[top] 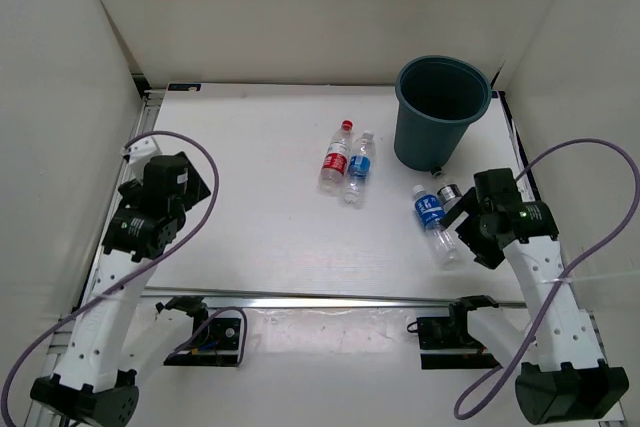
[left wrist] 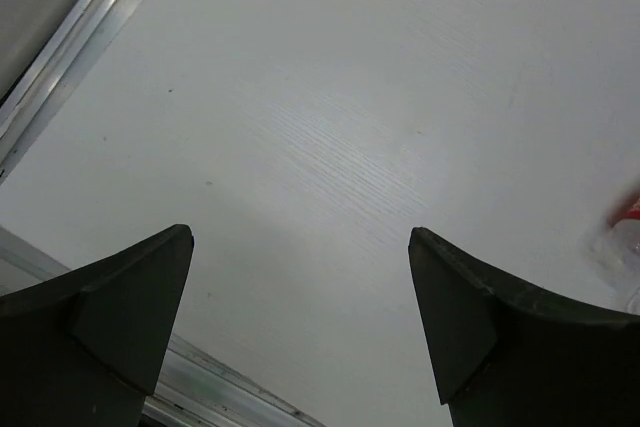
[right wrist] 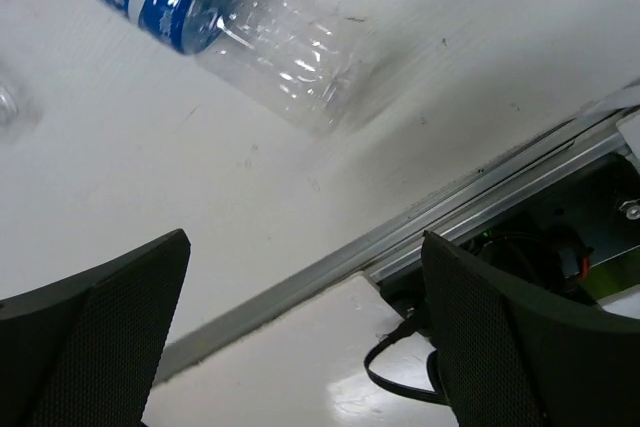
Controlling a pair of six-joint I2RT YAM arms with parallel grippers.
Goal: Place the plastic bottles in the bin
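White, faintly grained tabletop, boxed in by plain pale walls on three sides, evenly lit, marked with small dark flecks near the right front. Left pincer spread wide, nothing between its dark fingers, hanging over bare board close to the aluminium rail at the table's edge. At the far right border of that wrist view, only a sliver of red and clear plastic. Right pincer likewise spread to its fullest, gripping nothing, poised above the front edge strip. Just beyond its fingertips, one blue-labelled bottle lying on its side, clear base toward the front edge, near the right arm and apart from the bin. Further out, toward the middle of the table, red-labelled bottle and second blue-labelled bottle lying side by side, touching or nearly so, caps pointing to the back wall. Dark teal bin upright at the back right corner, well wider than any bottle, all the bottles out on the table. Purple cables looping from each arm down toward the bases at the near edge.
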